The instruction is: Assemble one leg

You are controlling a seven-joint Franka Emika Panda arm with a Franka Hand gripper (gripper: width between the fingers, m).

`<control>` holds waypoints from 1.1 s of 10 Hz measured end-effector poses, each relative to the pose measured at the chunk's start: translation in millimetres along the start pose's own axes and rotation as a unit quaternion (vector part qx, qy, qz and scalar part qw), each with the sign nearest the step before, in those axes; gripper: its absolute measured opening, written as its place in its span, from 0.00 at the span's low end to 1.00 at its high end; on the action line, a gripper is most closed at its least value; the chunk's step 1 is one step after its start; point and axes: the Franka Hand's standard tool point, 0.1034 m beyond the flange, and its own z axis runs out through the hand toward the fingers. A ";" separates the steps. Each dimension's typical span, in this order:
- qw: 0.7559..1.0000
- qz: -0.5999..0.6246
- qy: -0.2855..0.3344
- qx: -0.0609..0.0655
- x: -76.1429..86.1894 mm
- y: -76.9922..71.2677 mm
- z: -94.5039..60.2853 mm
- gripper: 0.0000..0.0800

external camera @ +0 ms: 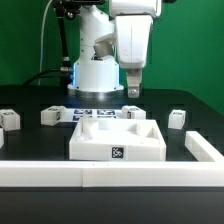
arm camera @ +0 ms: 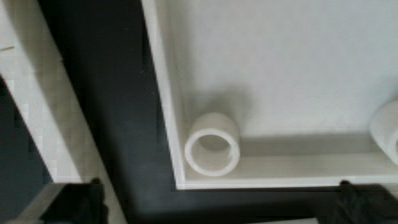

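Several small white legs with tags stand on the black table in the exterior view: one at the far left, one left of centre, one behind the large piece and one on the right. My gripper hangs above the table behind the large flat white piece with pockets. It is open and holds nothing. In the wrist view my gripper has dark fingertips spread wide over the black table. Past them lies a pocket corner of the large piece, with a round white socket in it.
The marker board lies by the robot's base. A long white bar runs along the front and another white bar lies at the exterior view's right. A white edge that I cannot identify shows beside the large piece.
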 end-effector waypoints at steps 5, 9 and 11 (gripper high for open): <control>1.000 -0.004 -0.001 -0.002 3.5 -35.6 19.4 0.81; 1.000 -0.013 0.004 0.002 -6.9 -78.0 38.9 0.81; 1.000 -0.012 0.004 0.001 -6.7 -76.3 38.6 0.81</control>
